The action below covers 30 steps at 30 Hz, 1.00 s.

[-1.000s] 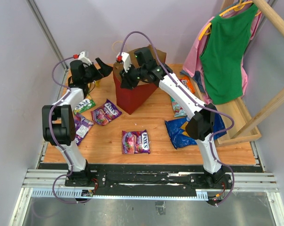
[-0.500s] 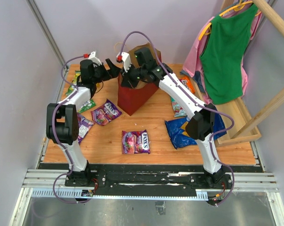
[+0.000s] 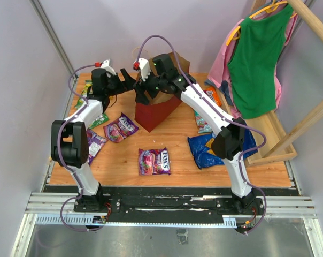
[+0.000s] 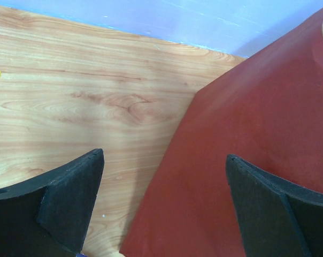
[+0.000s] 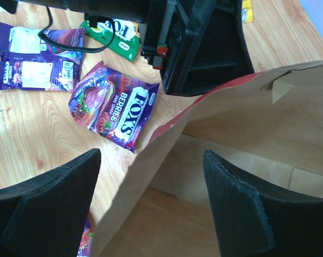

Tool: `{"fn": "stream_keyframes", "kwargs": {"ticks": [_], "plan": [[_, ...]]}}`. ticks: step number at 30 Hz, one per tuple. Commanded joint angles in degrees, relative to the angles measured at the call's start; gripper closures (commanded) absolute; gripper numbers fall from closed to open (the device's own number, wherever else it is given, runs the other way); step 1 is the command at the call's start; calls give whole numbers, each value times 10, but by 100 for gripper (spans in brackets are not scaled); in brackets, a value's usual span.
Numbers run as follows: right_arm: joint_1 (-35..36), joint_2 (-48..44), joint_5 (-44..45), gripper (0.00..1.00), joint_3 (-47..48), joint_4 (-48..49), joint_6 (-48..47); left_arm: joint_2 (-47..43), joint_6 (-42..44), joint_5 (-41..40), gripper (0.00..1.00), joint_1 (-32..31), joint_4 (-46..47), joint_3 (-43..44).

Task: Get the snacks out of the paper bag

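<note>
Your paper bag stands toward the back of the desk, roughly in the middle. It is red outside and brown kraft within, with its mouth open upward. Both sets of fingers are up at it.

Your left fingers are spread wide and hold nothing. In the left wrist view the bag's red outer wall fills the right part of the gap, its edge running down between the two pads, with bare wood to the left. You cannot tell whether either pad touches the paper.

Your right fingers are also spread apart and empty, hanging over the bag's mouth. In the right wrist view the rim passes between them, one over the desk outside and the other over the brown inside.

The snacks in view lie out on the desk. A purple berry packet lies just left of the bag, with a green packet and a second purple packet further left. Another berry packet lies nearer you, in front of the bag. To the right lie the blue chip bag, a teal-white packet and an orange-red packet, near the hanging green garment.
</note>
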Motion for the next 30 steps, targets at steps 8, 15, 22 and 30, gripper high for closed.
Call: {"fn": "stream_keyframes", "kwargs": {"ticks": [8, 15, 22, 30], "plan": [[21, 35, 39, 20, 77, -42, -18, -35, 6, 0, 0, -4, 1, 5], [24, 63, 40, 19, 104, -61, -12, -37, 2, 1, 0, -5, 7, -4], [25, 74, 24, 23, 113, -63, -2, -37, 3, -4, 0, -12, 7, -4], [26, 75, -8, 51, 113, -53, 11, -31, 2, -15, 0, -29, 10, -12]]}}
